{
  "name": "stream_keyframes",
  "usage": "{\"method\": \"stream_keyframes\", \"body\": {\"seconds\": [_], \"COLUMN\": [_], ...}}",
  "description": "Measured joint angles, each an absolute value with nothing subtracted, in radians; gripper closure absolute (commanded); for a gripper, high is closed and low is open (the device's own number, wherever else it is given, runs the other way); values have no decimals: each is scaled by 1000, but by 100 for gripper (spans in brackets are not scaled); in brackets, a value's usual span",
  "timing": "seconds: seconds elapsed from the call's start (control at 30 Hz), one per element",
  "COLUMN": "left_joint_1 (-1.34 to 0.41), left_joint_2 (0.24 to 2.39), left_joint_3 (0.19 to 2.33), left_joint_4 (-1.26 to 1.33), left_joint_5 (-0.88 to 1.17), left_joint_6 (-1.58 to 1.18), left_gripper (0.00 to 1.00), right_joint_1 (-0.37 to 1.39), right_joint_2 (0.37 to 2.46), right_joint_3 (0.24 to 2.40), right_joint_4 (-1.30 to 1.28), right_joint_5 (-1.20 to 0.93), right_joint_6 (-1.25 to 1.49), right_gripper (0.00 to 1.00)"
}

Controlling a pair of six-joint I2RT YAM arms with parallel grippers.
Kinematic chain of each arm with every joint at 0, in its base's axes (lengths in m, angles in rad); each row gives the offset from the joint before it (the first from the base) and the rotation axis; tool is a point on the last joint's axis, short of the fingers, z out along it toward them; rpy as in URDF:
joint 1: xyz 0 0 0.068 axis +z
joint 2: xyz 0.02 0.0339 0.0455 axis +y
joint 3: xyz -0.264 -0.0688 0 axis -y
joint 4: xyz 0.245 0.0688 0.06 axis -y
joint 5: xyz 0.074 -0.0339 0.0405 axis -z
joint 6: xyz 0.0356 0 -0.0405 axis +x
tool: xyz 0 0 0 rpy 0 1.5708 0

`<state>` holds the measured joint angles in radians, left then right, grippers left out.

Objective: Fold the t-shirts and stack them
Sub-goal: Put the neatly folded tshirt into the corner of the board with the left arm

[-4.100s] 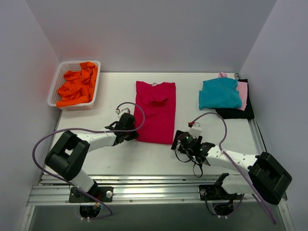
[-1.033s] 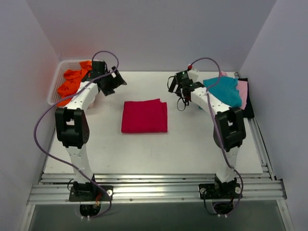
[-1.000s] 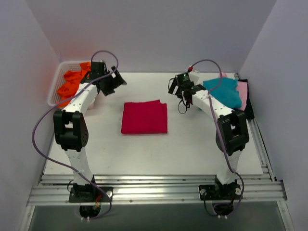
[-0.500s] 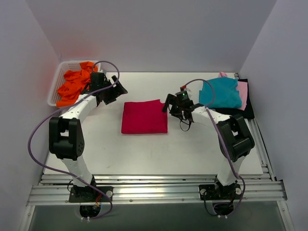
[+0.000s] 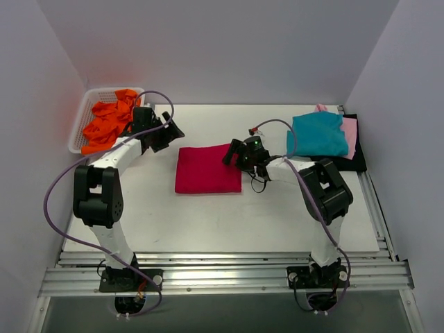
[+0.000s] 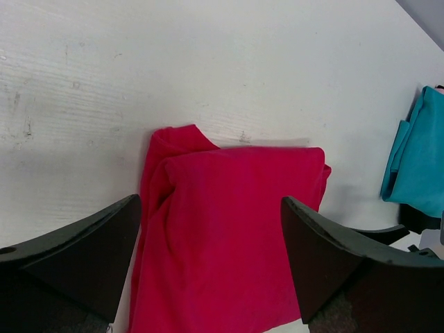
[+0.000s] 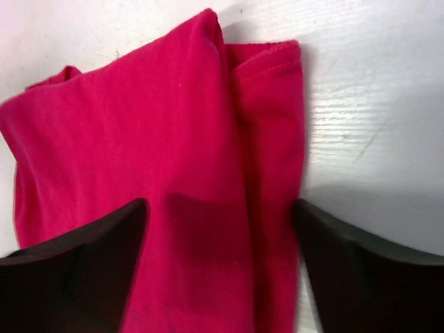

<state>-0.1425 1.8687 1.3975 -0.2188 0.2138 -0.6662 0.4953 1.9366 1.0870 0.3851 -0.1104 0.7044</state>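
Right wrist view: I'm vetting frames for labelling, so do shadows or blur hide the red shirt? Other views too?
Right wrist view: a dark shadow falls on the crimson shirt, folds still readable; the claw fingers look soft. Left wrist view: shirt evenly lit, clear. Top view: orange tint on the wall beside the basket.

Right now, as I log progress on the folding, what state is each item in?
Crimson-red cloth t-shirt: folded, lying flat.
Teal cloth t-shirt: folded, topmost of three.
Pale pink cloth t-shirt: folded, under the teal.
Black cloth t-shirt: lowest, under both.
Bright orange cloth t-shirt: crumpled in white plastic lattice basket.
Left pincer: open, empty.
Right pincer: open, empty.
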Motion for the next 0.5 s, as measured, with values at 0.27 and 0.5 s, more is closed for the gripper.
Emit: {"method": "stream_keyframes", "body": {"seconds": [0.27,0.5], "left_joint_1": [-142,-142], "left_joint_2": [1869,1868], "left_joint_3": [1370,1300], "left_joint_4": [-196,-155], "left_joint_5": [214,215], "left_joint_6": [-664,-668], "left_gripper": [11,11], "right_joint_1": [493,464], "right_joint_2": [2053,2121], "right_joint_3": [1168,1359], "right_joint_4": [418,229], "right_joint_5": [-153,-156], "right_joint_6": [730,695], "right_gripper": [100,100]}}
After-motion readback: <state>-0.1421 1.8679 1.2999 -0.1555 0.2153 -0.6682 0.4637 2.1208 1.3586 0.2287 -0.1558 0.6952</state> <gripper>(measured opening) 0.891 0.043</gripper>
